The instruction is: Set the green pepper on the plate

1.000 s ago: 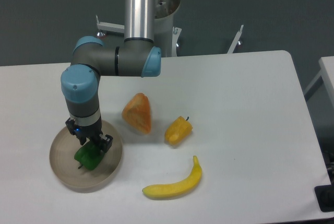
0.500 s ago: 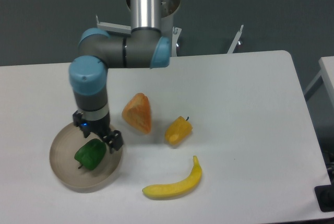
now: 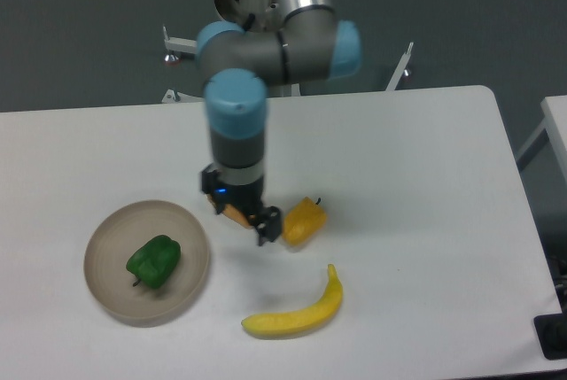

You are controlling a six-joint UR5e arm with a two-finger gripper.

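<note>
1. I see the banana nearest the camera on the table; it plays no part here.
2. The pepper lies on the plate, inside the rim, so I judge the placing done.
3. The gripper hangs above the table between the plate and the yellow pepper; it holds nothing, and its jaws are wide open.
4. I lift up and sweep sideways away from the plate, with the orange piece under the wrist.
</note>
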